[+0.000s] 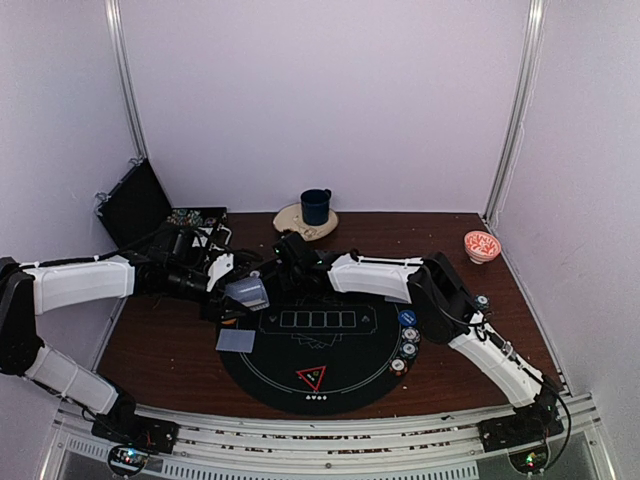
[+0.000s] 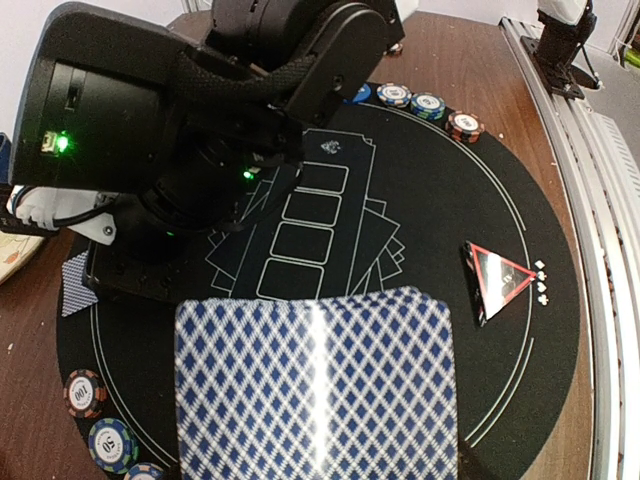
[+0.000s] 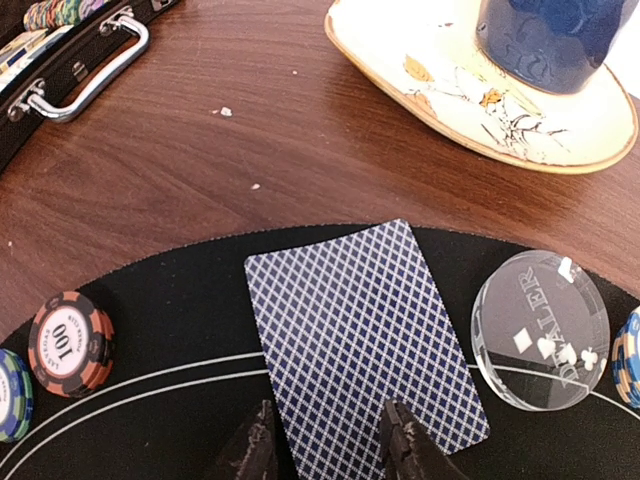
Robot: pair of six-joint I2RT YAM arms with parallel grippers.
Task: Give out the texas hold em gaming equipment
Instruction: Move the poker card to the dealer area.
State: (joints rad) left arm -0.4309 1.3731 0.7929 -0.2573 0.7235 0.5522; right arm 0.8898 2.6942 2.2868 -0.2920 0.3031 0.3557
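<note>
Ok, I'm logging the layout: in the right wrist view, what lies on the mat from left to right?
In order: left-edge chip, red chip, card, dealer button, right-edge chip.

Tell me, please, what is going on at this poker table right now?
The left gripper holds a deck of cards above the left side of the round black mat. The right gripper is at the mat's far edge, over a single face-down card lying flat beside the clear dealer button. Its jaws stand apart, so that card looks released rather than gripped. Another card lies at the mat's left edge.
</note>
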